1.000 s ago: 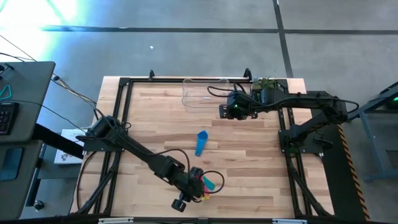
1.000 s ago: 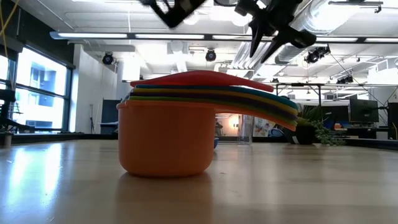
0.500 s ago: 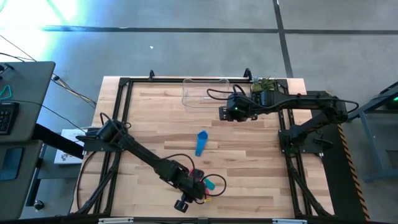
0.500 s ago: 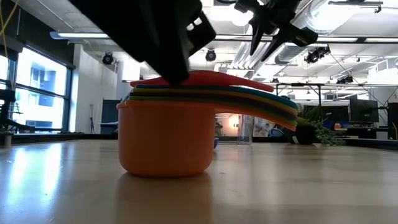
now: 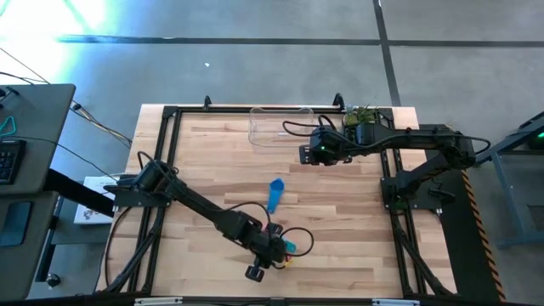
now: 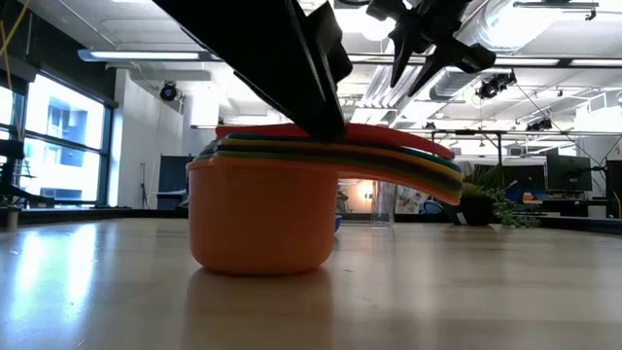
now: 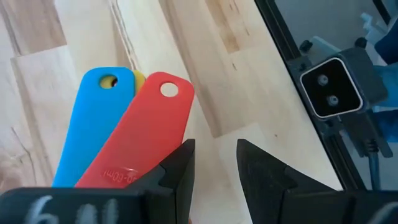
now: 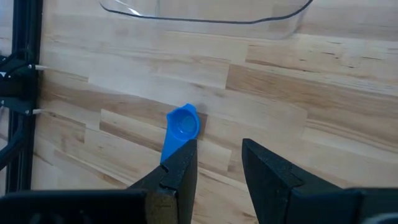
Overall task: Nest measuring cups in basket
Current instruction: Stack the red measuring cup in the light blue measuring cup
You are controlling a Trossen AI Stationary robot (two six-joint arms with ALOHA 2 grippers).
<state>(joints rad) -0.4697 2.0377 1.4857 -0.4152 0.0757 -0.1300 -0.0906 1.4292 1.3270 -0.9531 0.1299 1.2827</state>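
Two arms are working over the bench [image 5: 212, 161] in the high view: the left jaws are reaching down at the stack [image 5: 287, 247] of nested cups near the front edge, while the right jaws are waiting just beside the basket [image 5: 280, 127] at the far edge. One blue cup [image 5: 274, 195] is lying alone mid-bench, between stack and basket. In the low view, the stack [image 6: 262, 209] is sitting upright on the bench with its handles fanning out to one side, and the dark left arm is pressing in over the top red handle [image 6: 389, 133]; the right jaws are hanging high, well apart from it. In the left wrist view, the left jaws are standing released with bare wood showing in the gap, and the red handle [image 7: 143, 143] is running under one finger [image 7: 180, 168] rather than between the two, with a blue handle [image 7: 93, 130] fanning out beside it. The step in hand is probably gripping the stack, so the jaws are needing a small sideways shift until the handles are lying squarely in the gap; pinching all the fanned handles together, close to the bowls, is likely going to stop the cups from sliding apart on the lift. In the right wrist view, the right jaws are also standing released and empty, looking over the blue cup [image 8: 180, 127] toward the basket [image 8: 205, 17].
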